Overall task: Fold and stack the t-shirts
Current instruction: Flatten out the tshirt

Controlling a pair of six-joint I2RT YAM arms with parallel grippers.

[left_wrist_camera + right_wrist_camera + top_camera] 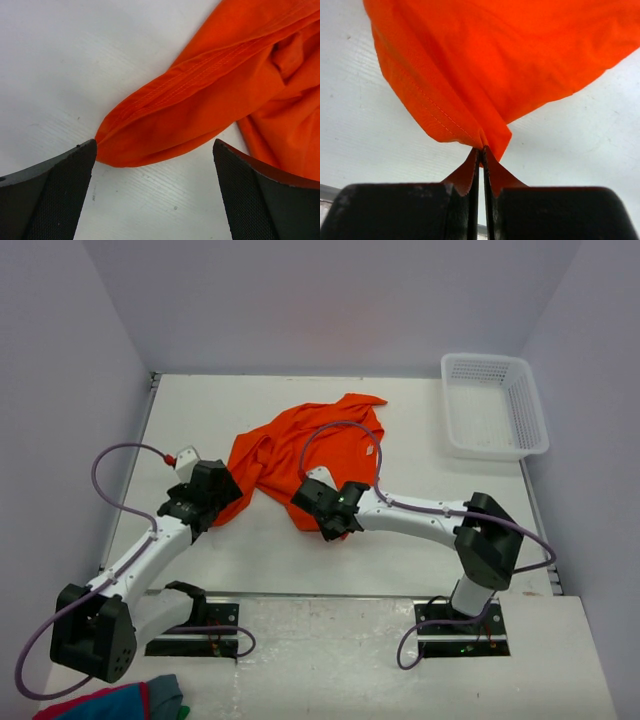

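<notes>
Pinching the near edge of the shirt [300, 445], the right claw [326, 526] is shut tight on the cloth. Its wrist view shows the two fingers [410, 210] pressed together with a small fold of orange hem caught between them, and the rest of the shirt spreads away from that point over the white table [260, 555]. A line of stitching runs along the cloth edge just above the grip.

The left claw [212, 515] is spread wide and holds nothing. In its wrist view, a rolled, stitched end of the shirt lies on the table between the two dark pads [55, 195]. The tip of that roll is touching or just beside the inner corner of the left-hand pad, and the right-hand pad stands apart from the cloth.

The shirt lies crumpled near the middle of the table, bunched rather than flat, with one part reaching toward the far side. Both claws sit at its near side, the left at its left end and the right at its near edge.

A white basket [495, 450] stands at the far right corner, well apart from the shirt. A red, blue and grey bundle [130, 702] lies beside the left arm's base.
</notes>
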